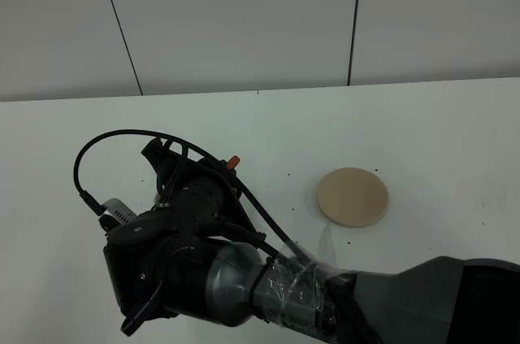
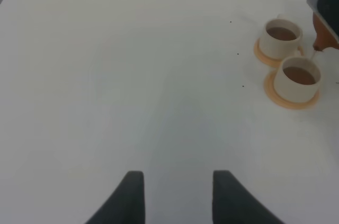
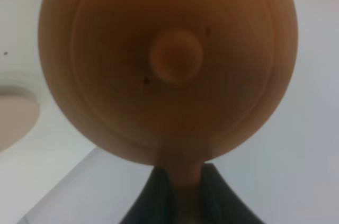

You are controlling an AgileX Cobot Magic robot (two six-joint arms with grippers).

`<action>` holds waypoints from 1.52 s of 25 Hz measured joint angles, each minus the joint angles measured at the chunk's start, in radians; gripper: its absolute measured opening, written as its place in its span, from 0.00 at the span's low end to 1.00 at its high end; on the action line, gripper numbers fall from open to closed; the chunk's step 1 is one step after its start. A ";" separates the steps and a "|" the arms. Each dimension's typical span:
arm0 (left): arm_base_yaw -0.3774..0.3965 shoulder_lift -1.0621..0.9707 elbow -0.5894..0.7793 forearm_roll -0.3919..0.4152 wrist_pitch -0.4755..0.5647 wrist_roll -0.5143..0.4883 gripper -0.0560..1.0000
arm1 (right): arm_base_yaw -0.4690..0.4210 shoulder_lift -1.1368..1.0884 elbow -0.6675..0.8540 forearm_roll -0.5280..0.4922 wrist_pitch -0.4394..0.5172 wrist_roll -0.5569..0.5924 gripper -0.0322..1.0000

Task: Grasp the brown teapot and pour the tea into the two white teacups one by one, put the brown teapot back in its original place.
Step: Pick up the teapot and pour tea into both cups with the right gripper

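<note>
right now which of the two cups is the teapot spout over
The white teacup nearer the left wrist camera: the brown teapot has its spout tip just above that cup's rim. The other teacup sits beside it, clear of the spout.

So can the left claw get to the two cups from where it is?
Probably yes. The left claw is open, with bare table between it and the two cups. But the teapot in the right claw hangs right by them, so it might bump.

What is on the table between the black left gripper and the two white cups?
Nothing: in the left wrist view, only bare white table lies between the left gripper and the two white teacups, apart from a few tiny dark specks.
</note>
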 joint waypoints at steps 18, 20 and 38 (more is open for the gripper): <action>0.000 0.000 0.000 0.000 0.000 0.000 0.41 | 0.000 0.000 0.000 -0.001 -0.004 -0.004 0.12; 0.000 0.000 0.000 0.000 0.000 0.000 0.41 | 0.000 0.000 0.000 -0.001 -0.011 -0.008 0.12; 0.000 0.000 0.000 0.000 0.000 0.000 0.41 | 0.005 0.000 0.000 0.000 -0.018 0.002 0.12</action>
